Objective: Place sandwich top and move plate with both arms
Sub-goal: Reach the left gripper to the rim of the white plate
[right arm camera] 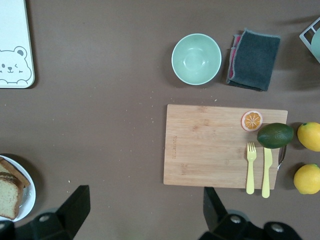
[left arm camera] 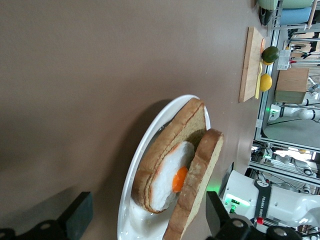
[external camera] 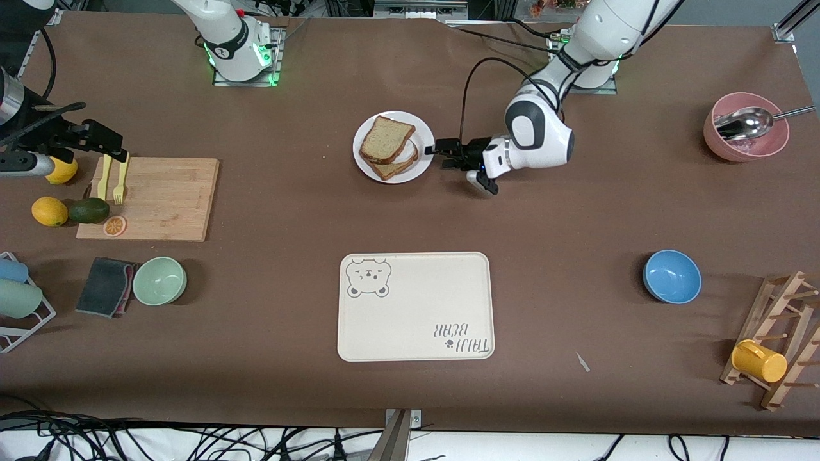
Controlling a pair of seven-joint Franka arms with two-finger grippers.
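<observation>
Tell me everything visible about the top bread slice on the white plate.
The sandwich top is a light-brown wholegrain slice with a darker crust and a plain face. It lies tilted and skewed on the fried egg of the lower slice, not squared with it, on the plate. The open left pincer is level with the plate's rim, apart from the bread.

Even, bright overhead light, no glare on the brown table (external camera: 576, 256). Soft shadows fall toward 3 o'clock of the green bowl, toward 9 o'clock of the blue and pink bowls, and under the plate (external camera: 368, 168). The left wrist view blurs slightly at its 3 o'clock edge; elsewhere focus is sharp.
</observation>
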